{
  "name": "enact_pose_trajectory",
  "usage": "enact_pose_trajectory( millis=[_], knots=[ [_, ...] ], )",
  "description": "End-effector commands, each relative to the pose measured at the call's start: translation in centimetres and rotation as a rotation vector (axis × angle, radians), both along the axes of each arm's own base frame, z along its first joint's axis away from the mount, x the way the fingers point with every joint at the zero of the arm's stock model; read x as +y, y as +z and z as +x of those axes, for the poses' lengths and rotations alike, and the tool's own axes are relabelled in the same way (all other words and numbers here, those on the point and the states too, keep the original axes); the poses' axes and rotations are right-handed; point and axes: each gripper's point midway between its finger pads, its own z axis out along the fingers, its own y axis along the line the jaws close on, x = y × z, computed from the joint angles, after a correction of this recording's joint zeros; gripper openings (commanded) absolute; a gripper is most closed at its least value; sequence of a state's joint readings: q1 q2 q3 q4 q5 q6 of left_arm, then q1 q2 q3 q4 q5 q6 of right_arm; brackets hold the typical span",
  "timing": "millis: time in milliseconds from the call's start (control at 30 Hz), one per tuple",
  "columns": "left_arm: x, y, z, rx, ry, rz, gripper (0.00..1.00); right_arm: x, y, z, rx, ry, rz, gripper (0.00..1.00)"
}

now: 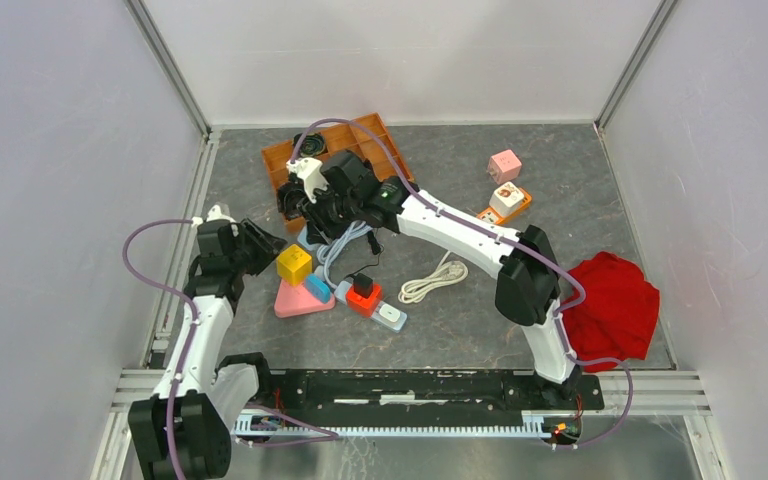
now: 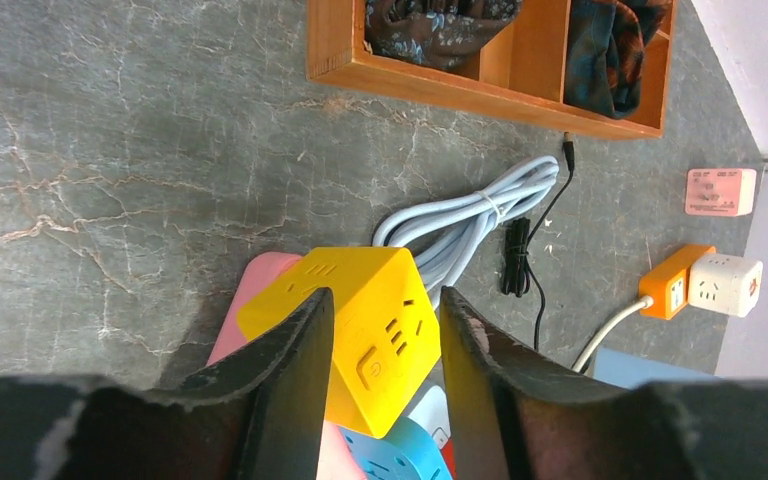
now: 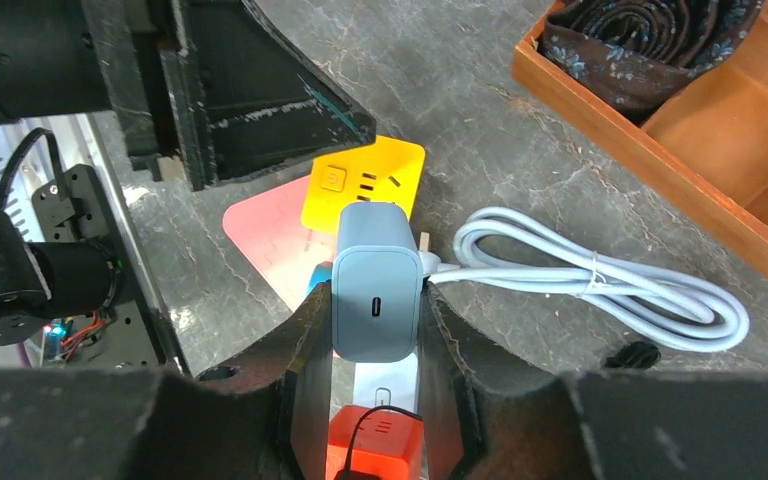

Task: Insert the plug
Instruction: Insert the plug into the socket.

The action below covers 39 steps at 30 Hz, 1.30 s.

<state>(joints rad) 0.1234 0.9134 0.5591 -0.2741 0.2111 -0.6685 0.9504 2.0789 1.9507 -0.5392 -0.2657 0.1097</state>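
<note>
Right wrist view: alignment step. Right end effector [image 3: 373, 310] clamped on grey plug [image 3: 375, 285], held over yellow socket cube [image 3: 365, 185] on table [image 1: 580, 180], arm stretched across to left. Left end effector [image 2: 385, 296] near cube, part open; not gripping. Next: line prongs up with slots, push in with cube braced.

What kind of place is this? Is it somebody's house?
Probably not a house, more like a robot test booth in a lab: a left arm and right arm bolted to a grey table, plain white walls in metal framing, and practice things like a yellow socket cube and a grey charger.
</note>
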Motion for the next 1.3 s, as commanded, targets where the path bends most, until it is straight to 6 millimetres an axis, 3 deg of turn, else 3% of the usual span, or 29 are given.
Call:
enact_pose_trajectory(
  millis=[0,133,300,600,1000,1167,1267],
  knots=[
    [-0.3,0.0,0.5,-0.054,-0.052,0.015,0.48,2.0,1.6,-0.4,0.011,0.026,0.089,0.04],
    [0.4,-1.2,0.3,0.000,-0.023,0.043,0.53,2.6,0.2,-0.6,0.054,0.016,0.083,0.04],
    [1.4,-1.8,0.4,0.026,0.055,0.044,0.52,2.9,-1.3,-0.5,0.081,0.001,0.064,0.05],
    [-1.2,-1.7,0.9,-0.024,-0.093,-0.026,0.29,3.5,-1.4,0.0,0.087,-0.006,0.058,0.05],
    [-3.0,-2.5,0.2,-0.019,-0.170,-0.099,0.26,1.4,-1.7,0.3,0.084,-0.073,-0.028,0.06],
    [-3.4,-3.0,-0.2,-0.005,-0.176,-0.128,0.26,1.5,-1.4,0.6,0.085,-0.088,-0.019,0.06],
    [-3.6,-2.9,-0.4,0.008,-0.164,-0.158,0.34,1.9,-1.2,0.5,0.097,-0.086,-0.002,0.06]
  ],
)
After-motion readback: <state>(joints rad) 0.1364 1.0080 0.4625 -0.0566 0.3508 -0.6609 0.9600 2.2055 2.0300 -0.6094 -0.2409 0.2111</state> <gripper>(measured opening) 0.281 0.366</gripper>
